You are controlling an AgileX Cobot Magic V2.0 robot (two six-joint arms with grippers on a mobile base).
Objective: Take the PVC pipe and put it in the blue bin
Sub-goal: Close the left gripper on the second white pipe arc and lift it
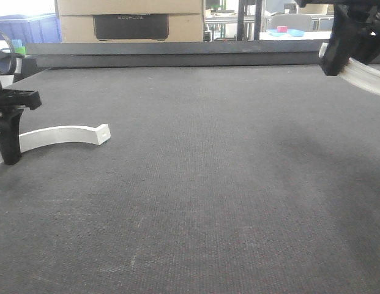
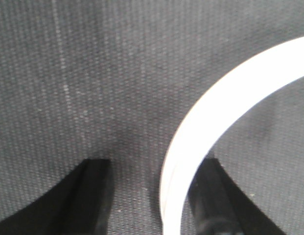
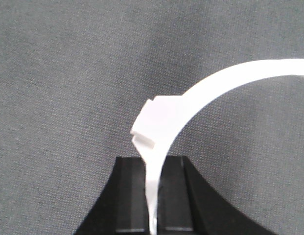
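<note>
PVC pipe section, a white curved strip, is clamped in the right gripper at the far right of the work area and is held above the table surface. In the right wrist view, the two black jaws of the right gripper are closed on the narrow end of the strip. The PVC pipe section arcs up and to the right from the jaws, and a square notched block sits on it just above the grip point. A second PVC pipe section, of the same white curved form, lies flat on the table surface at the near left, with its square end pointing toward the centre. The left gripper stands over a middle part of this piece, with its tips down at the table surface. In the left wrist view, the left gripper has its jaws spread apart. The second PVC pipe section passes between them, close against the inner face of one finger and well apart from the other. Whether it touches the near finger cannot be determined. The blue bin is at the far left, beyond the table edge and beside a cardboard box.
</note>
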